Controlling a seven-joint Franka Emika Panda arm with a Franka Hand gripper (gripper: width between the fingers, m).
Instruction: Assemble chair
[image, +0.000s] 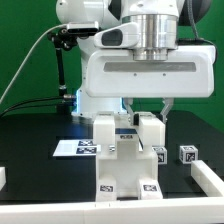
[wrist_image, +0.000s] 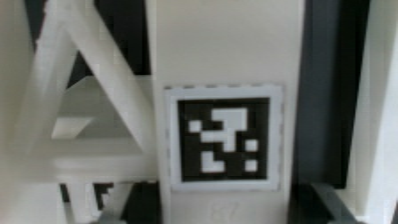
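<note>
- While the arm hangs low over the middle of the table (image: 30, 130) in the exterior view, the chair (image: 125, 155) is seen standing toward the table's front edge: two upright white blocks on a taller tagged slab.
- The fingers (image: 146, 108) are seen reaching down at the top of the block on the exterior view's right; they are clamped on it.
- The step in hand is judged to be seating or steadying that block; it should be pressed straight down, without tilt, so that the joint is not strained.
- The marker board (image: 78, 148) lies flat behind the chair toward the exterior view's left, apart from it.
- A small tagged cube (image: 187, 153) and a white part (image: 209, 182) at the front corner on the exterior view's right stand near; a sideways move could knock them.
- In the wrist view, a white upright face with a marker tag (wrist_image: 224, 137) fills the picture, very close, with slanted white bars (wrist_image: 80, 90) beside it.
- Both fingertips are made out there at the bottom edge, one on each side of that face.
</note>
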